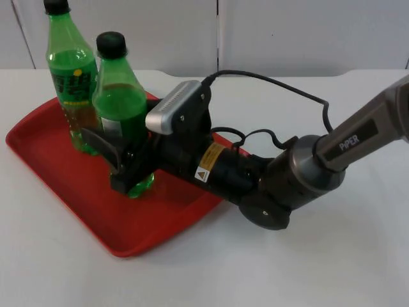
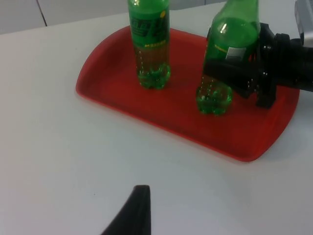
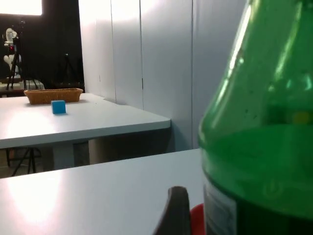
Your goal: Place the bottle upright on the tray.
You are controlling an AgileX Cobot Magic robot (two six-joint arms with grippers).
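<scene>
Two green plastic bottles with black caps standing on red plastic tray (image 1: pixel 57 166) on white table (image 1: pixel 332 268): nearer bottle (image 1: pixel 120 109) clamped at lower body by right hand (image 1: pixel 121 167), base seemingly touching tray; second bottle (image 1: pixel 69 70) just behind. Left hand (image 2: pixel 132 215) waiting off-tray, open. Likely part-filled, top-light, smooth and slippery; gripping low on ribbed body keeping it steady.

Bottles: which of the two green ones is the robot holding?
The nearer bottle, standing at the red tray's middle, sits clamped in the right gripper. The other bottle stands free behind it.
</scene>
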